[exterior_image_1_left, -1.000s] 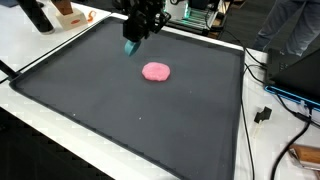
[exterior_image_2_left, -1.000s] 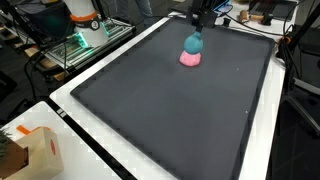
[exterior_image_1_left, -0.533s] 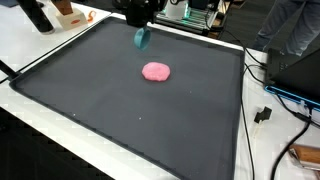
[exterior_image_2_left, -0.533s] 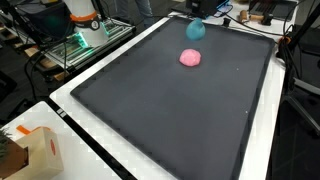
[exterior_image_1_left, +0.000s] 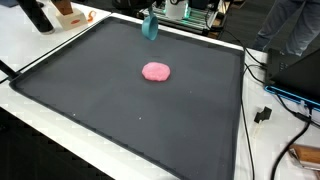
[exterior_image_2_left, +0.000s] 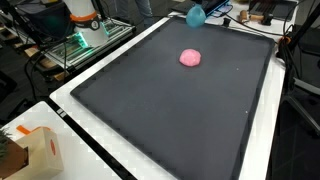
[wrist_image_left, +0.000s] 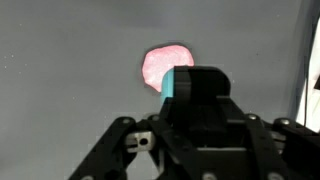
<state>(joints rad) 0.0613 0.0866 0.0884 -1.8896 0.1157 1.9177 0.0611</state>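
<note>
White desk borders a large black mat that fills most of an exterior view, and on the mat lies a pink lump, flat and alone near the far middle. A teal object hangs in the air above the mat's far edge, well apart from the lump. It touches nothing below, so it must be carried from above, though the gripper itself is cut off by the top of this picture. Cables trail over the desk beside the mat. From the opposite corner, an exterior view shows the same mat lengthwise, with the pink lump low on it and the teal object clearly higher and nearer the rim. This height gap reads better here, and a cardboard box sits in the near corner. Only the wrist view shows the hold: the gripper is pinched on the teal object, its fingers pressed against it, and the pink lump shows on the mat far below.
</note>
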